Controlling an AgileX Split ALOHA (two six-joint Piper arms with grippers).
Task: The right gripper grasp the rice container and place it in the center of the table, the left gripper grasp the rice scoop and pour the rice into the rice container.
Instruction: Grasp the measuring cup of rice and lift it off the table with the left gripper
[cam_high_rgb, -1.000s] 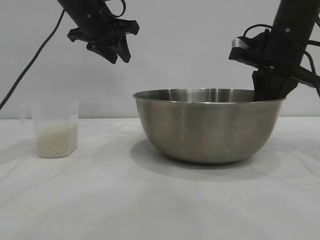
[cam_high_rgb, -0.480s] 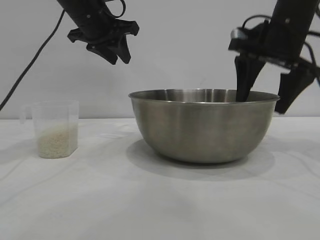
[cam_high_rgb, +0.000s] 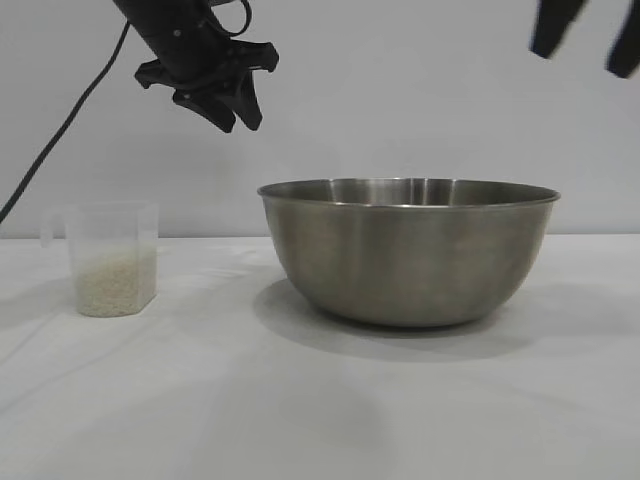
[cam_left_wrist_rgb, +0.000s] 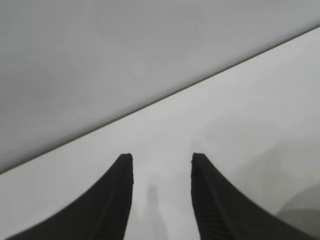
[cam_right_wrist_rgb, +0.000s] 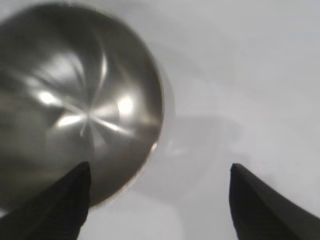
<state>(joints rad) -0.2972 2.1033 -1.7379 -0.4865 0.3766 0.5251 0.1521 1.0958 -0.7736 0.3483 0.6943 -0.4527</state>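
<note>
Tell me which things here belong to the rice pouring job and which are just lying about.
Part of the job:
rice container
rice scoop
rice
table
left end effector
right end effector

Just lying about:
nothing visible; only a black cable trailing from the left arm

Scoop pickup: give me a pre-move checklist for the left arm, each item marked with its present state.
1. Bowl set down on the table, upright, nothing gripping it: ok.
2. Right tool raised well above the bowl, open and empty: ok.
3. Left tool open and empty, per the left wrist view: ok.
4. Scoop upright on the table, apart from the bowl, rice inside: ok.
5. Left tool lined up over the scoop: not ok; it hangs high, nearer the bowl's side.
6. Bowl empty: ok; the right wrist view shows bare steel.
</note>
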